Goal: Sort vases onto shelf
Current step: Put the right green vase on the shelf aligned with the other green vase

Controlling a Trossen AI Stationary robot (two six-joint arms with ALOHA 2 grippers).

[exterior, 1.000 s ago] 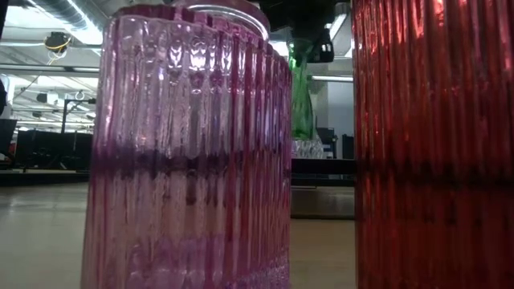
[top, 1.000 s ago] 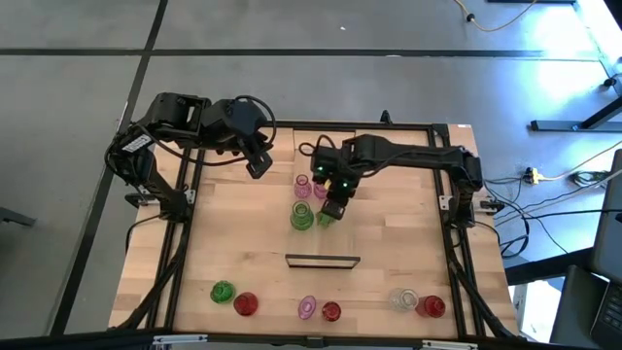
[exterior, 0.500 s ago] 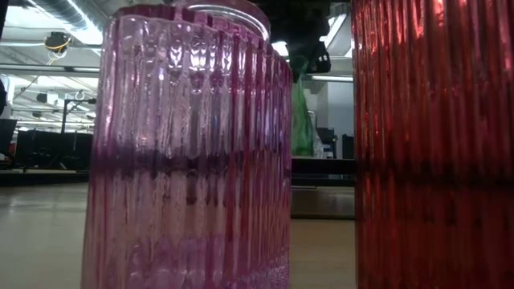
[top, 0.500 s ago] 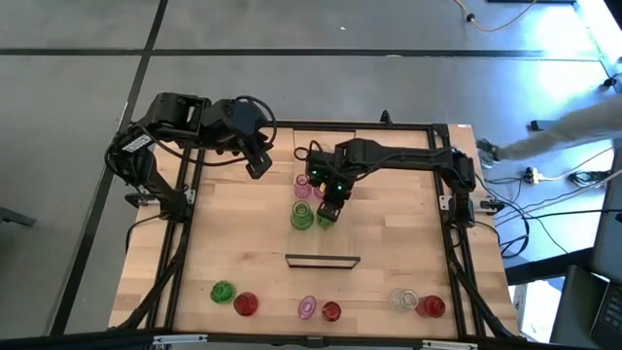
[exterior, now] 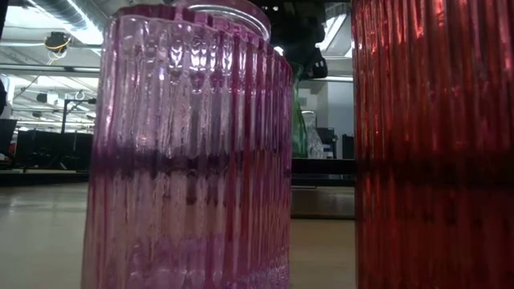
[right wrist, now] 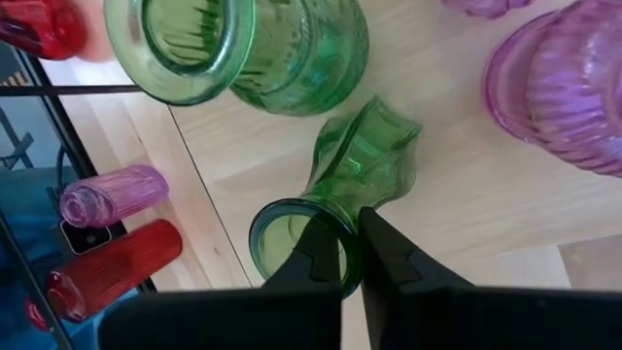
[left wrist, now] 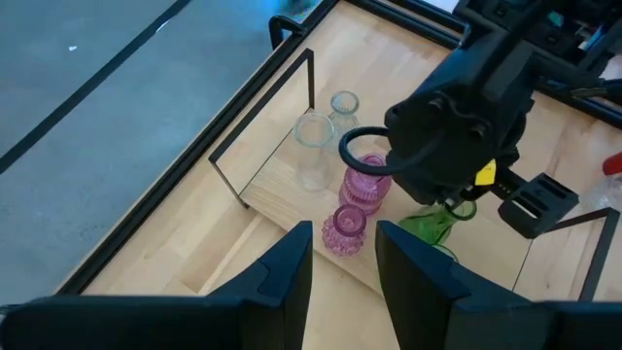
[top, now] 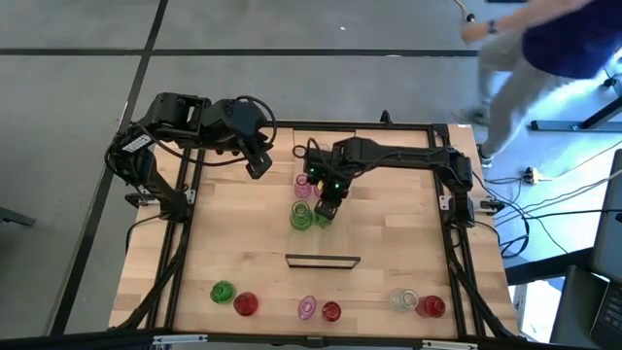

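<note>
**Slatted wood table, right arm on a green vase at the shelf**

Pale slatted tabletop (top: 233, 243) inside a black metal frame, grey floor around it; a person (top: 544, 58) passes at the far right corner.

Right gripper (top: 328, 208) is over the shelf (left wrist: 292, 199) at the far middle of the table. Its fingers (right wrist: 326, 255) pinch the rim of a faceted green vase (right wrist: 335, 190): translucent glass, flared mouth, angular body. Whether its base touches the wood, can't tell.

Just beside it: a wider ribbed green vase (right wrist: 248, 44), and ribbed pink vases (left wrist: 367, 183) with two clear ones (left wrist: 313, 146) behind. Tight cluster, little room between necks. Shelf plank is smooth light wood, thin black end frames at its near and far ends.

Left gripper (top: 258, 163) hangs off the shelf's left side, fingers (left wrist: 287, 277) narrowly parted, nothing between them.

Near edge: a loose row of green, red, pink and clear vases, including a green one (top: 223, 291) and a red one (top: 431, 306). Middle of the table is open, apart from a thin black frame (top: 322, 261).

Low view is filled by a ribbed pink vase (exterior: 189, 152) and a red one (exterior: 434, 144) right at the camera.
</note>
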